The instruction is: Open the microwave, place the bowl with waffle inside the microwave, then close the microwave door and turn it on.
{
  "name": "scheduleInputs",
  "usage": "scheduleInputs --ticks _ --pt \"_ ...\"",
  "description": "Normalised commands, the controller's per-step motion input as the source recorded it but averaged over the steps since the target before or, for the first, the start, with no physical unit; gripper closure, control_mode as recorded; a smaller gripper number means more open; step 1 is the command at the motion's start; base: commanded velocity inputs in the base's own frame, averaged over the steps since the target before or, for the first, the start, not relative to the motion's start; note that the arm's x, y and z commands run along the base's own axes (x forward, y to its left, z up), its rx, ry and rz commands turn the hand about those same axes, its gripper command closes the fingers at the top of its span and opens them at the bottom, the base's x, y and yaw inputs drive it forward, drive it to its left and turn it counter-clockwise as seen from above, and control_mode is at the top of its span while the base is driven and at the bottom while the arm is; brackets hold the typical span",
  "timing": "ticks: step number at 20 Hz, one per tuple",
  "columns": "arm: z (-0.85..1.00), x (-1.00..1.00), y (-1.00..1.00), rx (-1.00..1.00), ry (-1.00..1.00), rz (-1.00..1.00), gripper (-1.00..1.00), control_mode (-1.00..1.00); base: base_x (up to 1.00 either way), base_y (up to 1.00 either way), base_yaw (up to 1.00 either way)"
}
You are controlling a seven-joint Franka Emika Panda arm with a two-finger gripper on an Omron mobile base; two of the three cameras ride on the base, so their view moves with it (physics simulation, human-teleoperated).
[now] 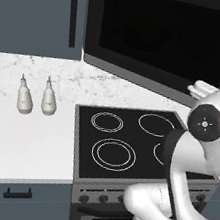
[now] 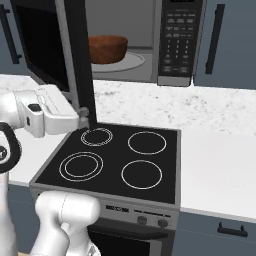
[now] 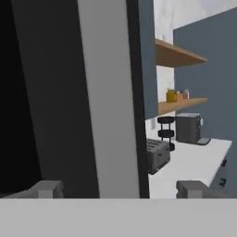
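Observation:
The microwave (image 2: 150, 70) stands open above the back of the stove, its keypad strip (image 2: 179, 37) on the right. Deep in the cavity, the reddish-brown bowl (image 2: 106, 48) rests on the round plate; its wall hides the waffle. The microwave door (image 2: 42, 45) is swung out to the left, and in the left base view its dark glass (image 1: 169, 38) faces me. My gripper (image 2: 86, 118) is at the lower free edge of the door. In the hand view my gripper (image 3: 120, 190) is open, with the door's grey edge (image 3: 109, 92) between the spread fingertips (image 3: 48, 189).
A black four-ring stovetop (image 1: 127, 140) lies under the arm. Two pale bottles (image 1: 25, 99) stand on the white counter to the left. A blue-grey cabinet door (image 2: 230, 40) flanks the microwave. A toaster (image 3: 157, 155) and a coffee machine (image 3: 189, 127) sit on a far counter.

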Motion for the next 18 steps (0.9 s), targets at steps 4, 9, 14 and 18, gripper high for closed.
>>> scheduleInputs --ticks 4,9,14,18 --pt "0.14 0.66 -0.49 0.10 0.03 0.31 -1.00 -1.00 0.00 0.00 0.00" --pt "0.17 0.66 -0.35 0.06 0.03 0.30 -1.00 -1.00 0.00 0.00 0.00" --pt "0.22 0.42 -0.20 0.01 0.00 0.26 -1.00 -1.00 0.00 0.00 0.00" --pt "0.13 0.23 -0.06 0.00 0.00 0.19 -1.00 -1.00 0.00 0.00 0.00"
